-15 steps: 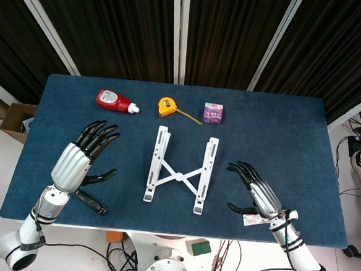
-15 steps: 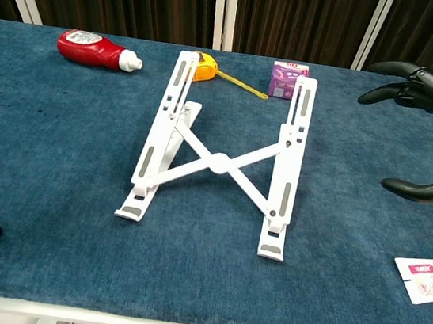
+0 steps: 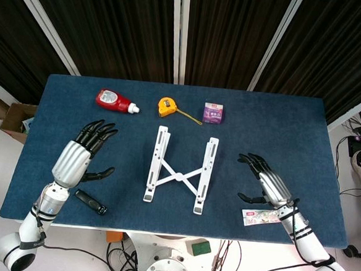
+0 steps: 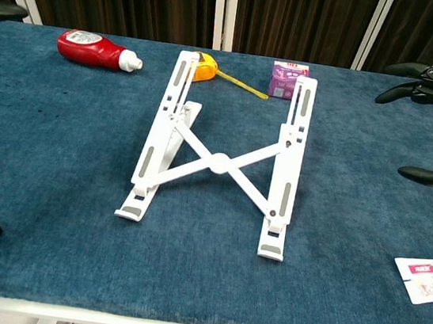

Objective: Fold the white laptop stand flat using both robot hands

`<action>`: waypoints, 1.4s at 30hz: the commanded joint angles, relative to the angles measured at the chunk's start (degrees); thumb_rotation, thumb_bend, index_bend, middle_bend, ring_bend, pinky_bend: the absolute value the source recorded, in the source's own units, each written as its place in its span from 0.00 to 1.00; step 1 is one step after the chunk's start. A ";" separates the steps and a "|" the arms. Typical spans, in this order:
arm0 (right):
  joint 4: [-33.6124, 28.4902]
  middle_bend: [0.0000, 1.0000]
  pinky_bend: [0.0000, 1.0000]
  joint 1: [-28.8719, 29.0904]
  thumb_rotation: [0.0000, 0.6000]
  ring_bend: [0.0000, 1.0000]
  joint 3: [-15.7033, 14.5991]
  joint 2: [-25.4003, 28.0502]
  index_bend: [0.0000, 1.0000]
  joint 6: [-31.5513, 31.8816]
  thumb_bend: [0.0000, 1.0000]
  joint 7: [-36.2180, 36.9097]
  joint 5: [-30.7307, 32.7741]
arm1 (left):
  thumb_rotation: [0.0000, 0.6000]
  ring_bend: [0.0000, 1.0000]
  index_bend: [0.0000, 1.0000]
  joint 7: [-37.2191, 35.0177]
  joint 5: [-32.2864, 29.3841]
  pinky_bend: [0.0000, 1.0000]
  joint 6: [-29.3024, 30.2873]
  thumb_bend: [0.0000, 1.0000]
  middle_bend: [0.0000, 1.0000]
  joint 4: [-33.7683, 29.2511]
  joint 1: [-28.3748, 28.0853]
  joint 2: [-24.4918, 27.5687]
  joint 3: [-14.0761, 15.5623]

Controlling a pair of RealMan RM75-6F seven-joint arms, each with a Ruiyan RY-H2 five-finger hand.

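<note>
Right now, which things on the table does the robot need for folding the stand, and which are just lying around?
For the job:
white laptop stand, standing open in the middle
left hand, fingers apart, holding nothing
right hand, fingers apart, holding nothing

Just lying about:
red bottle
yellow tape measure
purple box
black object by the front edge
printed card

The left hand [image 3: 80,155] is spread, fingers apart and reaching forward, thumb out to its inner side, holding nothing. The right hand [image 3: 265,185] is likewise spread and empty.
</note>
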 commanded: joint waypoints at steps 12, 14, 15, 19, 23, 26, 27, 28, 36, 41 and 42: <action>7.03 0.15 0.02 13.95 1.00 0.00 5.49 0.01 0.07 -26.12 0.00 0.69 14.46 | 1.00 0.02 0.13 0.44 -10.31 0.10 -0.65 0.17 0.08 0.74 6.17 2.50 3.20; 8.46 0.14 0.00 15.54 1.00 0.00 5.93 -1.19 0.07 -28.67 0.00 0.07 15.87 | 1.00 0.02 0.12 -0.14 -10.95 0.10 -0.82 0.17 0.08 0.98 6.58 2.64 3.39; 9.11 0.13 0.00 16.23 1.00 0.00 6.09 -1.73 0.07 -29.72 0.00 -0.25 16.41 | 1.00 0.02 0.12 -0.29 -11.10 0.10 -0.89 0.17 0.08 1.09 6.70 2.67 3.46; 11.80 0.12 0.00 19.19 1.00 0.00 7.02 -4.71 0.07 -33.33 0.00 -1.02 18.00 | 1.00 0.02 0.12 -0.73 -11.76 0.10 -1.41 0.17 0.08 1.45 7.00 2.69 3.60; 12.27 0.12 0.00 20.83 1.00 0.00 8.39 -7.62 0.07 -33.86 0.00 1.83 16.82 | 1.00 0.02 0.12 -1.24 -12.37 0.11 -2.10 0.17 0.08 1.51 6.97 2.69 3.46; 12.67 0.14 0.00 21.18 1.00 0.00 9.01 -9.11 0.07 -32.30 0.00 5.01 14.35 | 1.00 0.02 0.12 -1.89 -12.59 0.10 -2.75 0.17 0.08 1.49 6.86 2.86 3.45; 12.72 0.14 0.00 21.12 1.00 0.00 9.22 -9.56 0.07 -31.34 0.00 6.96 13.22 | 1.00 0.02 0.12 -2.20 -12.63 0.11 -3.09 0.17 0.08 1.49 6.79 3.01 3.49; 12.61 0.14 0.00 21.00 1.00 0.00 9.36 -9.77 0.07 -30.60 0.00 8.78 12.41 | 1.00 0.02 0.12 -2.43 -12.64 0.11 -3.35 0.17 0.08 1.47 6.74 3.16 3.54; 9.10 0.19 0.00 18.76 1.00 0.00 7.87 -8.68 0.11 -21.22 0.00 33.20 2.63 | 1.00 0.02 0.12 -5.81 -11.69 0.11 -4.54 0.17 0.08 1.51 6.80 4.76 4.32; 7.05 0.20 0.00 17.76 1.00 0.00 4.17 -7.48 0.12 -14.32 0.00 46.36 -3.58 | 1.00 0.02 0.12 -6.46 -10.77 0.10 -4.79 0.17 0.08 1.40 6.97 5.40 5.02; 6.75 0.21 0.00 17.65 1.00 0.00 3.57 -7.44 0.13 -13.21 0.00 48.12 -4.37 | 1.00 0.02 0.12 -6.48 -10.57 0.10 -4.80 0.17 0.08 1.39 6.99 5.46 5.13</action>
